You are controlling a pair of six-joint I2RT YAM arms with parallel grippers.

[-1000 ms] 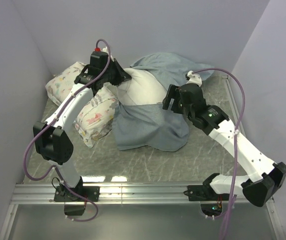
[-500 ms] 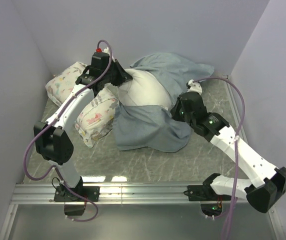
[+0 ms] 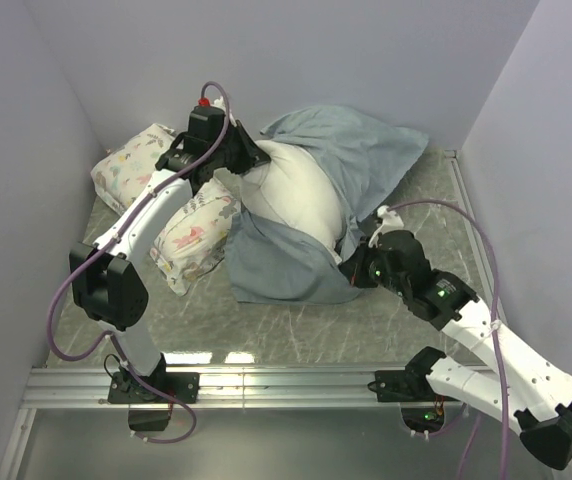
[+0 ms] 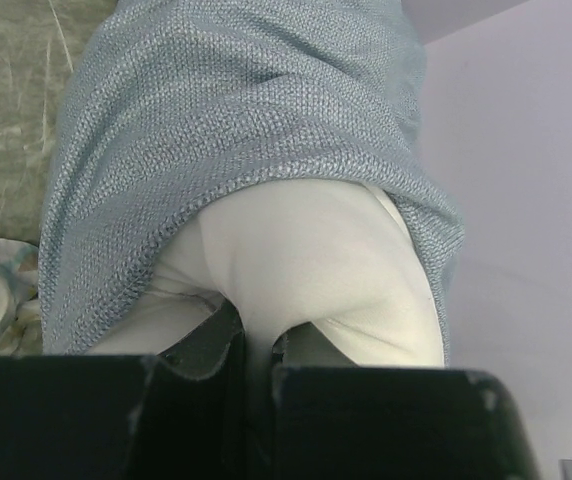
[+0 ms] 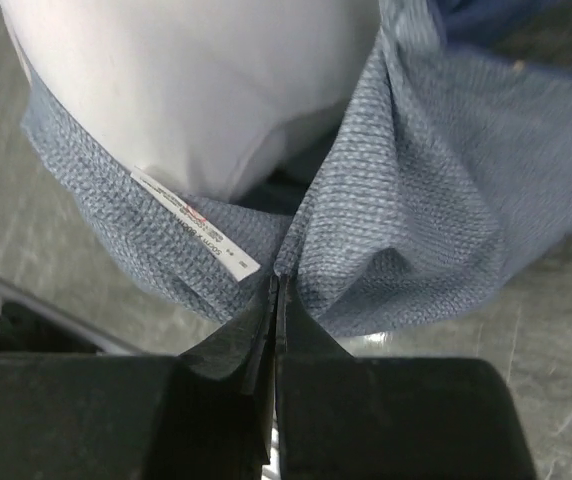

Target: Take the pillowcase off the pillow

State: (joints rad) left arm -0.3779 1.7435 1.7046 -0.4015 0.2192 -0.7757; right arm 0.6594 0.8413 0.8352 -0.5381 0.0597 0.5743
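The off-white pillow [image 3: 296, 190] lies at the back of the table, half out of the grey-blue pillowcase [image 3: 361, 150], which shows its lighter reverse. My left gripper [image 3: 253, 160] is shut on a fold of the pillow [image 4: 296, 250] at its bare left end, with the pillowcase [image 4: 226, 100] bunched just beyond. My right gripper [image 3: 351, 266] is shut on the hem of the pillowcase [image 5: 436, 180] near its open edge, beside a white label [image 5: 196, 223]. The pillow [image 5: 186, 80] bulges out above that hem. A loose flap of the case [image 3: 276, 265] lies on the table in front.
One floral-print pillow lies under the left arm. Grey walls close in at left, back and right. A metal rail [image 3: 286, 385] runs along the near edge by the arm bases.
My right gripper went from open to shut on the pillowcase hem and drew back toward the near right, dragging the case off the pillow. The left gripper kept its hold.
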